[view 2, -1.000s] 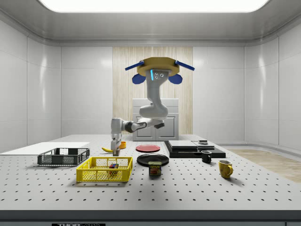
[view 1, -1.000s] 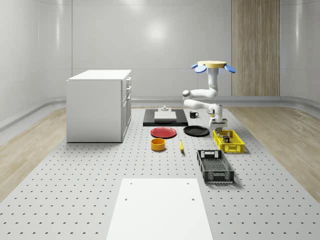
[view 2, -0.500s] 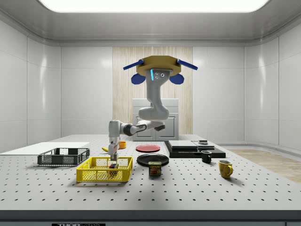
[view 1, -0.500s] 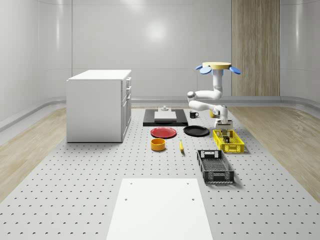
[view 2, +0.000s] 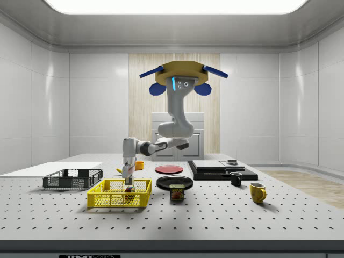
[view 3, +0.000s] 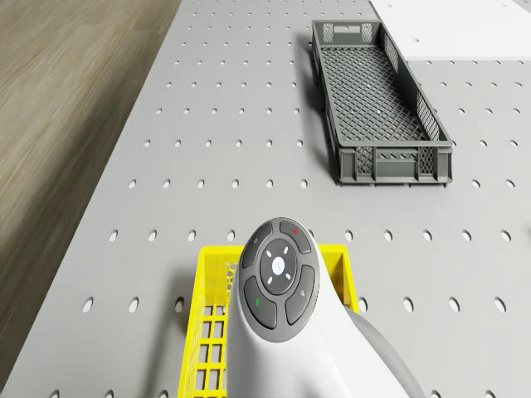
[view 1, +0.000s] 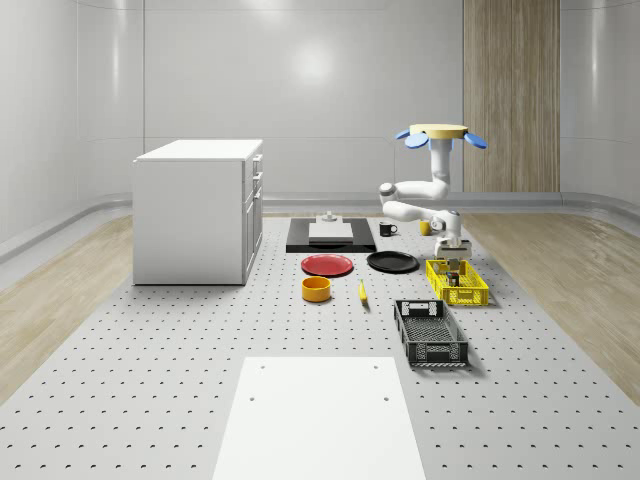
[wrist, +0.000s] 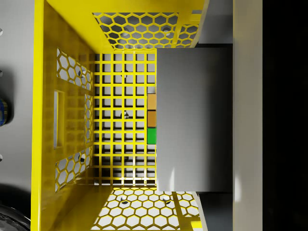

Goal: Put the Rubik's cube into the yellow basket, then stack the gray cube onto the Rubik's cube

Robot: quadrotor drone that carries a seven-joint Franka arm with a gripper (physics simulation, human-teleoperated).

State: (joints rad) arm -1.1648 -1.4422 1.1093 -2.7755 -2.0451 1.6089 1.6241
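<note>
Whole-scene view, listed left to right.

White cabinet with drawers (view 1: 198, 210): stands at the table's left part, at about 10 o'clock from the table's middle.

White flat board (view 1: 320, 415): lies at 6 o'clock, nearest the camera.

Black slab with a pale block on it (view 1: 330, 235): at 12 o'clock, behind the plates.

Orange round bowl (view 1: 316, 289): near the middle, with a red flat plate (view 1: 327, 265) just behind it.

Yellow banana (view 1: 362, 292): just right of the bowl.

Black flat plate (view 1: 392, 262): right of the red one; a small dark mug (view 1: 387, 229) stands behind it.

Dark gray mesh crate (view 1: 430, 332): at 4 o'clock, well apart from the bowl.

Quadrotor drone with tan disc body and blue rotors (view 1: 441, 134): hovers above the far right part of the table; its white jointed arm bends down to the basket.

Two-finger gripper (view 1: 453, 261): lowered into the far end of the yellow perforated plastic basket (view 1: 456, 283), which sits at 2 o'clock. In the side view the gripper (view 2: 128, 184) reaches below the basket's (view 2: 119, 194) rim.

Gray cube (wrist: 194, 118): clamped between the fingers, seen in the wrist view over the basket's grid floor (wrist: 122, 115).

Rubik's cube (wrist: 151, 119): in the basket beneath the gray cube; orange and green tiles peek out at its edge. Whether the two cubes touch cannot be told.
</note>
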